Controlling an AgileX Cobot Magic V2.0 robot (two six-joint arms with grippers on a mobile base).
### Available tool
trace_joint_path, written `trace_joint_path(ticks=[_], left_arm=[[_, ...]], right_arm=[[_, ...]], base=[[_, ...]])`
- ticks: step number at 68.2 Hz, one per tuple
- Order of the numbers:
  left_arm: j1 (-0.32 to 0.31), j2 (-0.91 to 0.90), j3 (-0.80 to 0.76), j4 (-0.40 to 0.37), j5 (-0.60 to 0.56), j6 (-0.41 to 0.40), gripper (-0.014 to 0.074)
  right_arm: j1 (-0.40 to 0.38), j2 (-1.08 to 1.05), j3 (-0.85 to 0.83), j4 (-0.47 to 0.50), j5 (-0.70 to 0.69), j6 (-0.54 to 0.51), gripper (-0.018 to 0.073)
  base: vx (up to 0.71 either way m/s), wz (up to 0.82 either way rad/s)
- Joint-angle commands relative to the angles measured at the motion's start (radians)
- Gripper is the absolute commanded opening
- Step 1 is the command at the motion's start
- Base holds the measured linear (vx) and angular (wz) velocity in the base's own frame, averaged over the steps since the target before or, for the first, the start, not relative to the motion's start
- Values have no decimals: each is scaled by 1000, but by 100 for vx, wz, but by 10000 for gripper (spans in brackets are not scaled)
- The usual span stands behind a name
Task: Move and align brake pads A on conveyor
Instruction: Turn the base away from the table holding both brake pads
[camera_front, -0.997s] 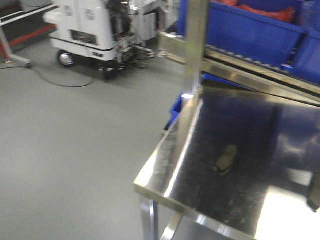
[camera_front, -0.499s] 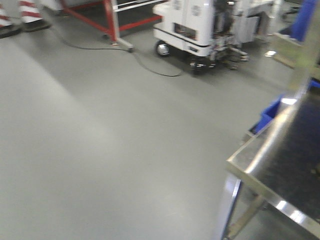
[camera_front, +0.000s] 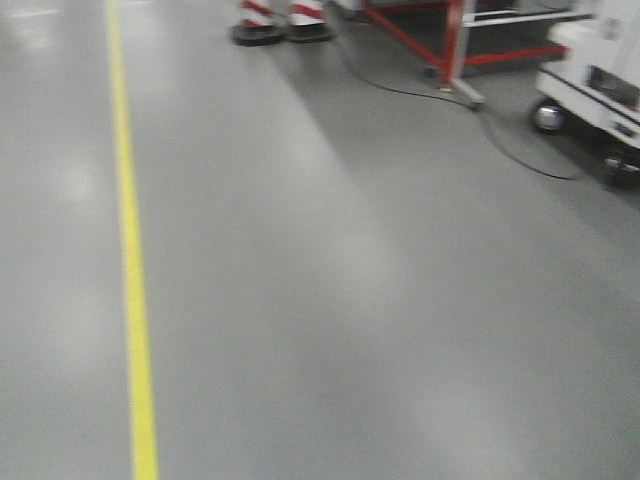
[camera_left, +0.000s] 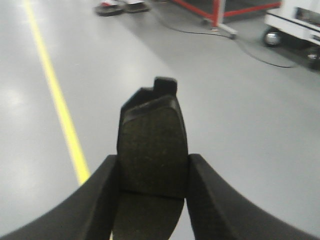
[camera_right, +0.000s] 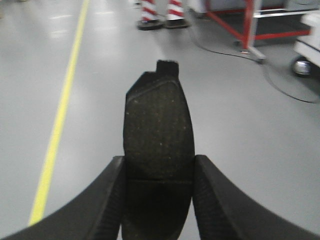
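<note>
Left pincer (camera_left: 152, 159) tight on a brake pad (camera_left: 152, 130) — right pincer (camera_right: 159, 159) likewise, on a second pad (camera_right: 158, 115).

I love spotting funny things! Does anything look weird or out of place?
Nothing looks broken or spilled. Oddly, the left hand grips a pad and the right hand a second pad above bare floor, with no conveyor in sight.

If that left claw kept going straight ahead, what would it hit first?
Nothing close: the left gripper, shut on a brake pad, points over bare grey floor. Probably the floor itself first, though depth is unclear.
</note>
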Motion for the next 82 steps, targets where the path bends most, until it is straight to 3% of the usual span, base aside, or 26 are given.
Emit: trace_joint_path(ticks=[1,37,82], left_arm=[[-4,8,-28,-9,-98,-11,-6],[-2,8,-28,-9,-98,-11,-6],[-2,8,-28,-9,-98,-11,-6]], right_arm=[[-5,4,-29,-8,-97,-1,-4],[-5,4,-29,-8,-97,-1,-4],[-5,4,-29,-8,-96,-1,-4]], base=[[-4,96],[4,63],[32,13]])
